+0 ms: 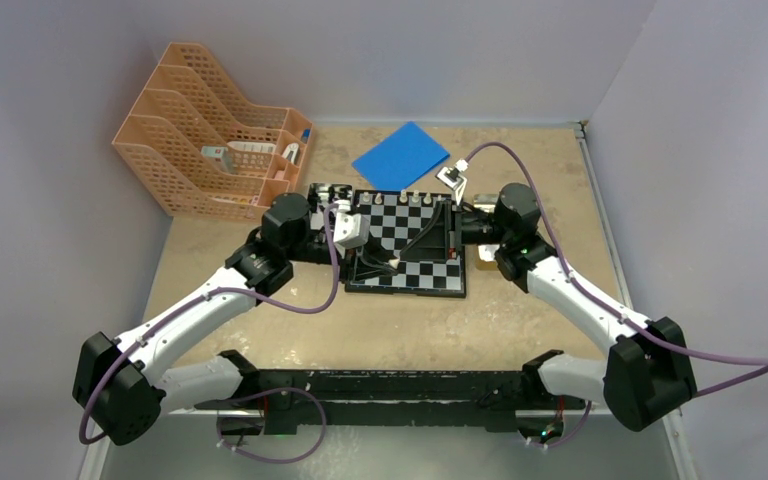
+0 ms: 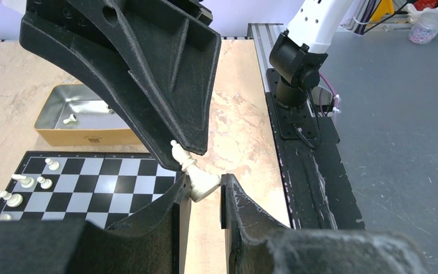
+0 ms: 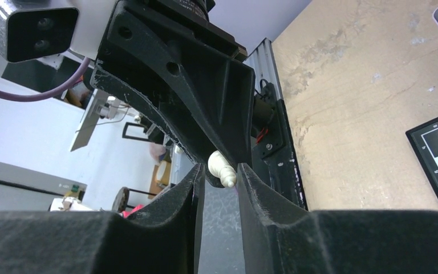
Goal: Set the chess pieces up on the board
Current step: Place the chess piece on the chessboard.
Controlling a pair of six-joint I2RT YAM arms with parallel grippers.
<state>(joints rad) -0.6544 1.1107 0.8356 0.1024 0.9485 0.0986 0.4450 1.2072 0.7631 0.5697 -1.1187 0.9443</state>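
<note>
Left gripper: fingers drawn close, pinching the base of a cream chess piece, which lies tilted with its head away from the wrist. Right gripper: meets the left one tip to tip. The head of the same piece sits in the narrow gap between its fingertips, but whether they press it cannot be told. Position of both: over the near-left part of the board, as seen from the top view. Board: black and white checks in a thin black frame, flat at the middle of the tan table. Standing pieces: cream, upright, in a row along the board's far edge. Tray: shallow, brown-walled, shiny inside, just beside the board on the right arm's side. A loose cream piece lies in it. Blue sheet: flat, just beyond the board's far edge. Orange file rack: far left corner, well apart from the board.
</note>
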